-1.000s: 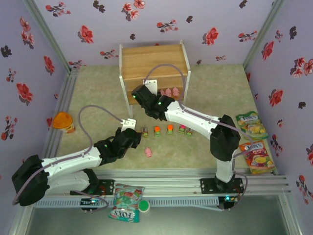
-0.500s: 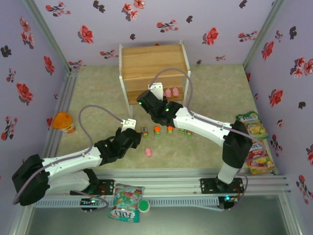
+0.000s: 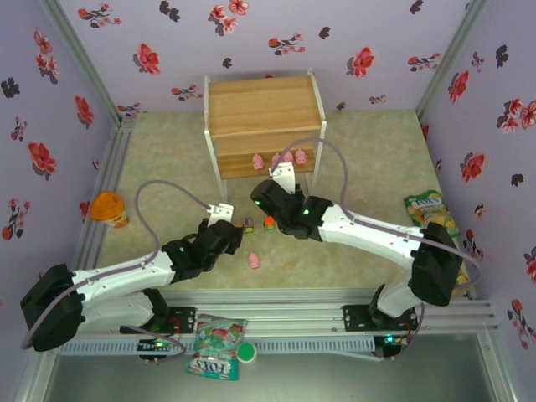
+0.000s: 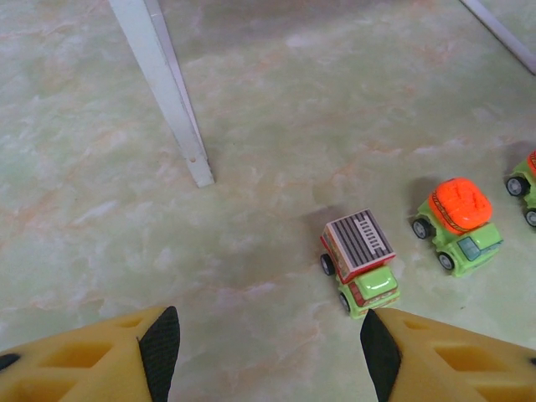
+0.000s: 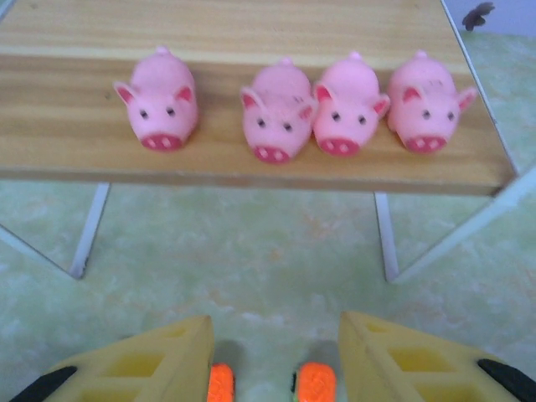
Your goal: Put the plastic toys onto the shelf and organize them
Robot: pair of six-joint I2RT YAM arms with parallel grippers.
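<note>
We count four pink pigs (image 5: 276, 113) in one row on the lower board of the shelf (image 5: 251, 33), snouts facing outward. A fifth pig (image 3: 255, 261) lies on the floor, near the left arm.

On the floor in the left wrist view we count three cars: a grey-topped car (image 4: 360, 260), an orange-topped car (image 4: 459, 224) and a third car (image 4: 526, 188) cut by the frame edge.

The left gripper (image 4: 268, 335) is released, its jaws apart over bare floor.

The right gripper (image 5: 272, 327) faces the shelf with its fingers apart and two orange patches between them. It grasps nothing.
</note>
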